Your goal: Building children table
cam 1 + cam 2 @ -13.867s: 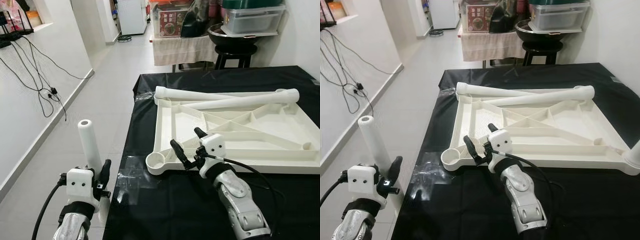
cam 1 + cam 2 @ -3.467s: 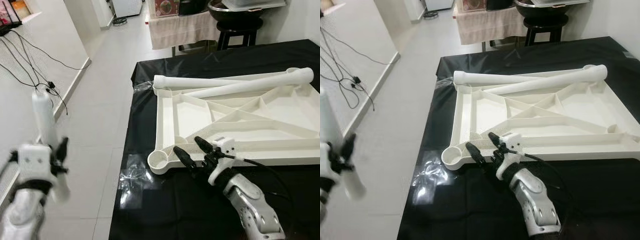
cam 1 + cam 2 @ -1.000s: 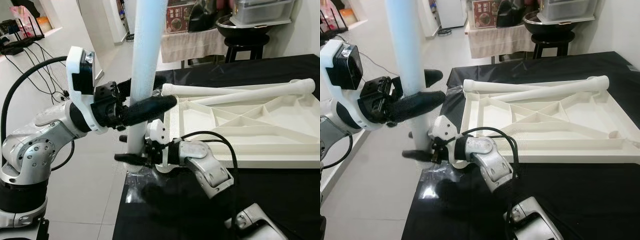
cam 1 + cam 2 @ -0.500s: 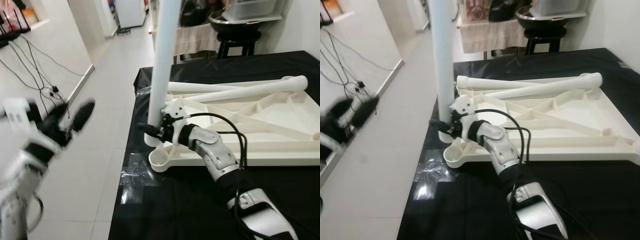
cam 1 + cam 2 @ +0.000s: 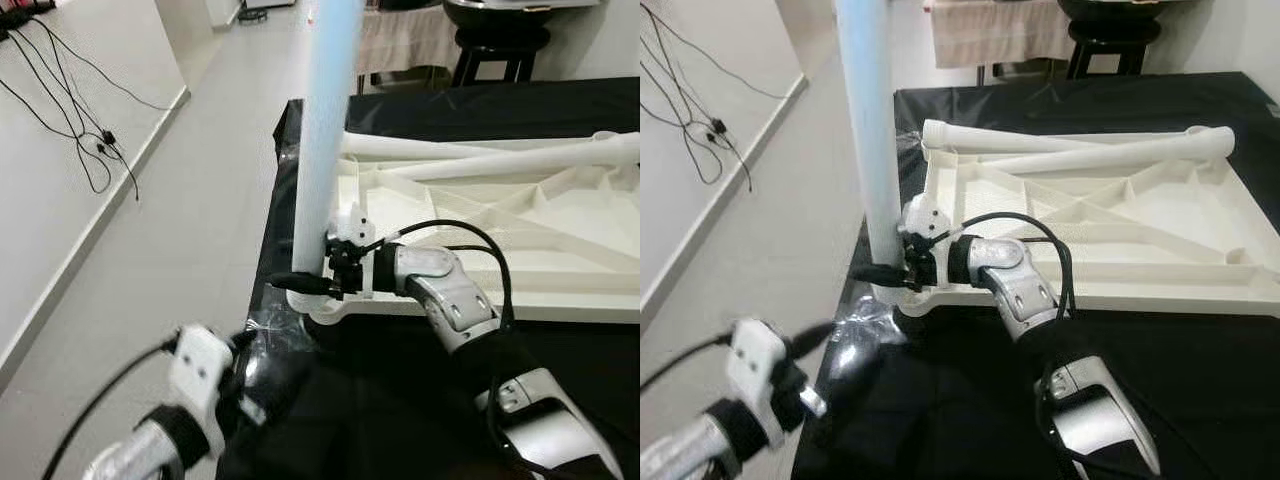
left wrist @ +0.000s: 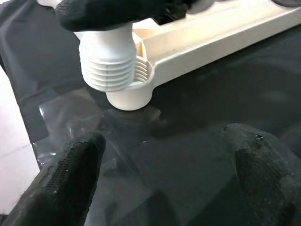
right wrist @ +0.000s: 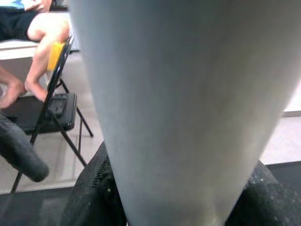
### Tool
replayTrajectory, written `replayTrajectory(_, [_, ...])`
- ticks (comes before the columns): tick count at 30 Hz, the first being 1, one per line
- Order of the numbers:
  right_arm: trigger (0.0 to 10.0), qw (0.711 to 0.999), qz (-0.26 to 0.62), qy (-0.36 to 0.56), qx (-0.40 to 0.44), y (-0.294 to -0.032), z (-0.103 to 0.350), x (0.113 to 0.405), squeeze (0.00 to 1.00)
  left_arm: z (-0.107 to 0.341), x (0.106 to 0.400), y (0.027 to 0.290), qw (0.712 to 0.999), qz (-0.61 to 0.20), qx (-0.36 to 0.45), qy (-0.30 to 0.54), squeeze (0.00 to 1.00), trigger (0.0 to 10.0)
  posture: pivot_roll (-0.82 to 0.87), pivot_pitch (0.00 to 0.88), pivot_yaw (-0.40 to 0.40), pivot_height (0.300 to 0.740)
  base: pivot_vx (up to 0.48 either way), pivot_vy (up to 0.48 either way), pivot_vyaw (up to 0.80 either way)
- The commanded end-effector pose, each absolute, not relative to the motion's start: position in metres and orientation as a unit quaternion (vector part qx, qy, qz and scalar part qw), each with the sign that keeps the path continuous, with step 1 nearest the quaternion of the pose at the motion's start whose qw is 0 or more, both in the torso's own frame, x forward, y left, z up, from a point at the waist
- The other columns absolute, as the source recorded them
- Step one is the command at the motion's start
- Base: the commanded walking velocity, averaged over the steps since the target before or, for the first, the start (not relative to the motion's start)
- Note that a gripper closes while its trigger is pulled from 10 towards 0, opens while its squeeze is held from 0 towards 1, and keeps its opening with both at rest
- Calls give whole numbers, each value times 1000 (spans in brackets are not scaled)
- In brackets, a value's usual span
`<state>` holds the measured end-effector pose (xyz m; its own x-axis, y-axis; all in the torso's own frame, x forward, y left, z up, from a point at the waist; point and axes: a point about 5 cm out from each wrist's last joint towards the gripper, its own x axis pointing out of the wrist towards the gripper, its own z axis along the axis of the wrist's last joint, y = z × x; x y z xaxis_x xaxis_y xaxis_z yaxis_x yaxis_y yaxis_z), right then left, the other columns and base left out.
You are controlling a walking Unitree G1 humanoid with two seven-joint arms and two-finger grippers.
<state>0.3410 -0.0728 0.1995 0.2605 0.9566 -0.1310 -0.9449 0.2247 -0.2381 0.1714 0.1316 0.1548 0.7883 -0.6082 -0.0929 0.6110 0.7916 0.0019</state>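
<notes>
The right gripper (image 5: 305, 283) has its two black fingers (image 7: 96, 197) clenched around the foot of a white table leg (image 5: 322, 150), which stands upright with its ribbed, threaded end (image 6: 109, 66) just above and beside the round corner socket (image 6: 129, 96) of the upturned white tabletop (image 5: 1090, 240). The tabletop lies underside-up on a black cloth (image 5: 970, 400), and two more legs (image 5: 1070, 150) lie across its far edge, not yet fitted. The left gripper (image 6: 160, 174) hangs low near the table's front corner, its fingers spread and grasping nothing, pointed at the socket from just beside it. In the right wrist view a person's bare legs (image 7: 37, 42) and a black folding chair (image 7: 56, 106) show beyond the leg. The step in hand looks like fitting another leg into its corner: all the ribs are outside the socket, so it is not seated yet. The next move likely calls for bringing the leg over the socket and turning or pressing it down while keeping it straight, with the free gripper steadying the tabletop so the corner does not slide on the cloth.
</notes>
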Motion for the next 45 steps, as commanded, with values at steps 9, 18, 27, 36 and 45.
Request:
replayTrajectory(9, [10000,740,660,34,-124,-105,208,348,0,163,158,125,939,-341,31,19,0,10000,5,276,75,740,0,0,0])
replayTrajectory(18, [10000,696,700,59,-148,-109,200,339,0,163,156,123,940,-341,21,14,0,10000,6,298,75,740,0,0,0])
replayTrajectory(27, [10000,720,677,1,-151,-84,210,344,0,163,158,123,942,-334,19,9,0,10000,3,302,71,740,0,0,0])
replayTrajectory(36, [10000,710,693,-17,-125,-75,218,341,0,164,158,122,943,-333,14,2,0,10000,3,310,59,740,0,0,0])
replayTrajectory(45, [10000,682,715,23,-153,-82,202,335,0,165,158,121,942,-335,9,-1,0,10000,4,315,61,740,0,0,0])
